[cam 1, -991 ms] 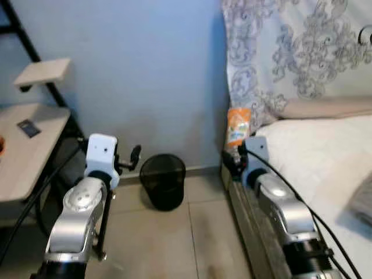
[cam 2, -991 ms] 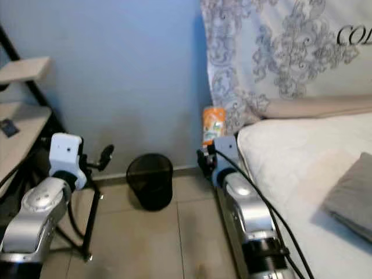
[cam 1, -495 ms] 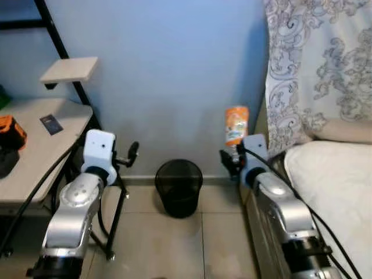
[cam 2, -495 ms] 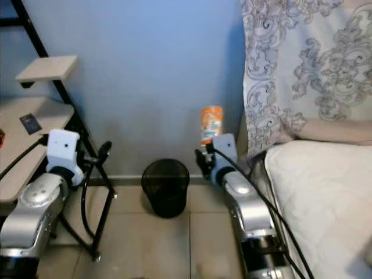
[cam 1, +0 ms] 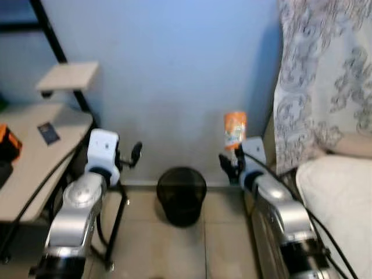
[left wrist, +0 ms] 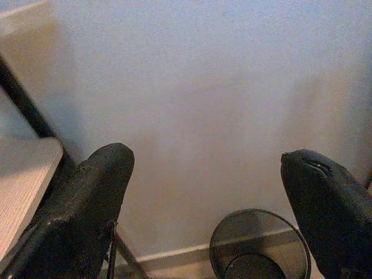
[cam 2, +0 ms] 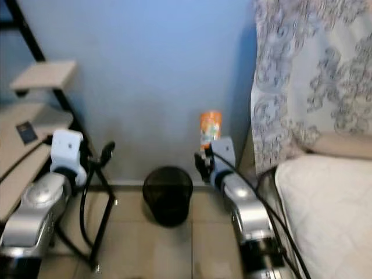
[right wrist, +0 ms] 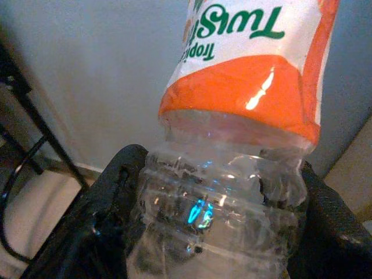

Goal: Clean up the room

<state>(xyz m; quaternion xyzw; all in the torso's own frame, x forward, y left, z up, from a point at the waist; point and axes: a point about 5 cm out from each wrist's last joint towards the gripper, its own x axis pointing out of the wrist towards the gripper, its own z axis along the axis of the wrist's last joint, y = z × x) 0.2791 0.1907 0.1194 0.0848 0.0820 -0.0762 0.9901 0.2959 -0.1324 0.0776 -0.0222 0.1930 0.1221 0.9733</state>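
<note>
I am carrying rubbish to the bin, and I judge the drop itself is not yet done. My right gripper (cam 1: 233, 164) is clamped on a clear plastic bottle (cam 1: 235, 130) with an orange label, its 2 fingers (right wrist: 110, 197) pressing the ribbed lower body while the labelled end stands upright above them. The black mesh wastebasket (cam 1: 181, 195) sits on the tiled floor against the blue wall, at about 8 o'clock from the bottle, lower down and apart from it. The next move, as I judge it, calls for swinging the bottle toward 9 o'clock until it hangs over the basket's open rim, then letting go. My left gripper (left wrist: 212, 192) holds nothing, its fingers spread wide, pointing at the wall with the basket below. A desk (cam 1: 35, 152) stands at 9 o'clock, a bed (cam 1: 343, 192) at 3 o'clock.
</note>
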